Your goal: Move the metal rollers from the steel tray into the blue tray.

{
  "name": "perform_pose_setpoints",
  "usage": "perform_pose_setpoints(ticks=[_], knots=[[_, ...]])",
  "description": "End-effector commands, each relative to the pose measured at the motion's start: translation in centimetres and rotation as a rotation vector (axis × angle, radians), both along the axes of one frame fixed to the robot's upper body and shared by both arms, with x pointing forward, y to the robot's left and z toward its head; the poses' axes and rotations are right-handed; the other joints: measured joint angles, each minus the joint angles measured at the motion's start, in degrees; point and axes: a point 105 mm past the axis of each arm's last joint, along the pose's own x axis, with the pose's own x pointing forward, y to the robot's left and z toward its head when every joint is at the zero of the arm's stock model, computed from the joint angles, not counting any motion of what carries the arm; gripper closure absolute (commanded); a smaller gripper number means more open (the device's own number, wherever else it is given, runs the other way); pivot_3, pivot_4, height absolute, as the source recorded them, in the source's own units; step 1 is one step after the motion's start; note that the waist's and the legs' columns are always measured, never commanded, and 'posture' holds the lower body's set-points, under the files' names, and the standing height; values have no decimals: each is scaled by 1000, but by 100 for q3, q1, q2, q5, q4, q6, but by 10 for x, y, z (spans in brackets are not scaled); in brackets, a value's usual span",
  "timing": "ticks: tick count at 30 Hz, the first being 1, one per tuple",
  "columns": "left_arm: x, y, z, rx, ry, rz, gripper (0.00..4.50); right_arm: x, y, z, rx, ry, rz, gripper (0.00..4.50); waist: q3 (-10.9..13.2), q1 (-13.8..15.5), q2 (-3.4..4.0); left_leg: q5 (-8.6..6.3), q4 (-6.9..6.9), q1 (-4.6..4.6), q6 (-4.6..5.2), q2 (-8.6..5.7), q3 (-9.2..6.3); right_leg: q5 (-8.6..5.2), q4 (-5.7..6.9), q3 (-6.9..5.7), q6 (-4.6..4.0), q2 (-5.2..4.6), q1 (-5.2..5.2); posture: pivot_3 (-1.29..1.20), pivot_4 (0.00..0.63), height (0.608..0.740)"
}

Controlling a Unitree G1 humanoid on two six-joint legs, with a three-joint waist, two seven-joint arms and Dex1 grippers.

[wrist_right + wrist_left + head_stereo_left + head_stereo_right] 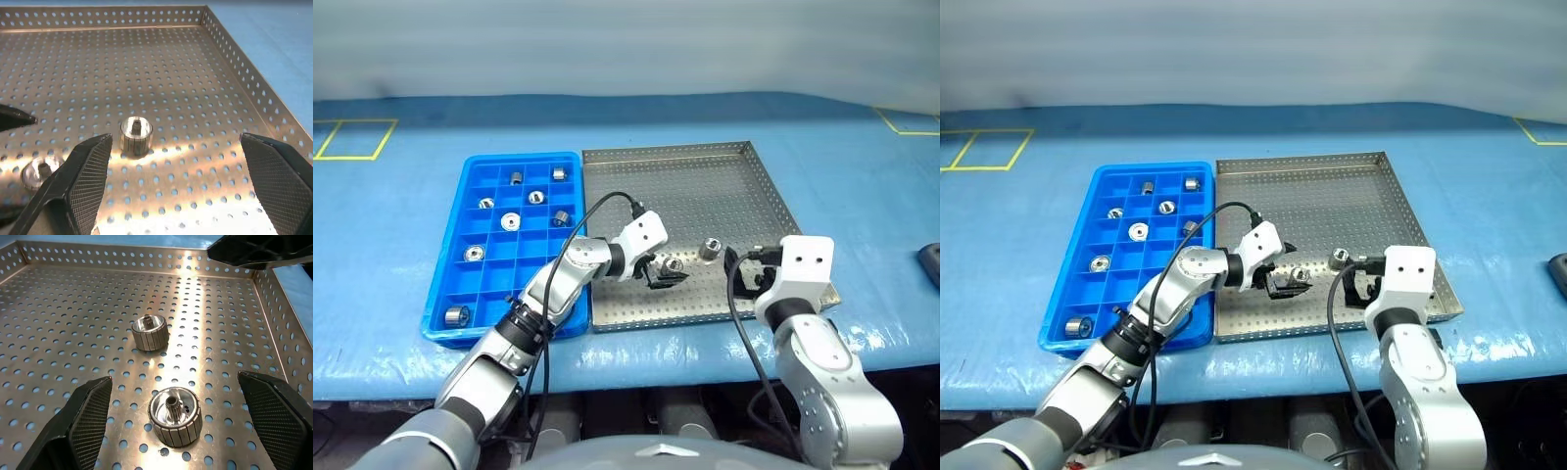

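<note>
Surface: a blue table cover [401,245] carries two trays side by side, their long edges touching or nearly so.
Blue tray: a bright blue rectangular plastic tray [449,257] with a grid of small square compartments lies on the left.
Rollers moved: eight small shiny silver-grey metal rollers [510,221] sit in separate compartments of the blue tray, one of them at its near left corner.
Steel tray: a large shallow silver metal tray [724,191] with a perforated floor and low raised rim lies on the right.
Rollers left: two remain on the steel tray's floor, near its front edge, close together but apart; the far half of the floor is bare.
Left gripper: the left gripper [176,423] reaches across over the steel tray's front edge with its black fingers [83,423] spread wide, one roller [174,415] standing on end between them, untouched.
Right gripper: the right gripper [176,188] hangs over the steel tray's near right corner, jaws released and empty, with the other roller [136,135] just ahead of it.
</note>
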Motion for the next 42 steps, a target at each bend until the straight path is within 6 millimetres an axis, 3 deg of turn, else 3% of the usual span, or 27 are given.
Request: perform_pose_setpoints(ticks=[1,5,12,15,21,22,28,30,34,42], knots=[[-1,-10,5,-27,-22,-19,0,-12,18,3,0,-14,134,90,0,-59,0,1,3,0,4,1,2,2,0,2,3,-4,0,-169,150,740],[1,-14,-1,-30,-4,-4,0,-25,37,-7,2,19,279,90,0,-138,-1,2,7,2,15,4,7,5,-1,8,8,-16,3,-178,150,740],[13,-20,-17,22,29,87,0,-25,46,-4,16,3,305,90,0,-177,-4,2,7,3,15,2,7,5,0,8,9,-10,2,-177,150,740],[18,-21,-22,33,39,129,596,-23,49,-3,15,0,316,0,0,-172,-5,2,7,1,16,-3,7,6,-1,8,10,-10,0,-167,150,740],[16,-20,-22,28,38,123,2591,-20,52,-1,7,-1,328,0,-1,-155,-6,2,5,1,16,-2,7,6,-2,9,10,-10,1,-151,150,740],[15,-19,-17,10,36,120,2755,-19,52,0,5,-2,331,0,-1,-151,-6,2,6,1,16,-2,7,6,-2,9,10,-10,1,-127,150,740],[24,-8,20,-128,25,189,2742,-13,64,5,3,-7,401,0,0,-93,-7,3,7,1,16,1,7,7,1,9,11,-9,0,-32,150,740],[31,3,37,-188,5,252,2742,-8,71,6,-4,-6,443,0,0,-38,-8,3,7,2,16,1,4,8,1,8,12,-9,3,-3,150,740],[42,44,64,-238,-98,432,2742,3,89,10,-8,-19,563,0,1,54,-8,3,6,2,17,-2,4,11,0,9,16,-6,3,70,150,740],[35,124,70,-186,-211,785,2742,12,121,13,-16,-25,781,0,5,424,-16,3,2,-1,16,-6,-3,24,-3,2,38,-6,4,215,150,740]])
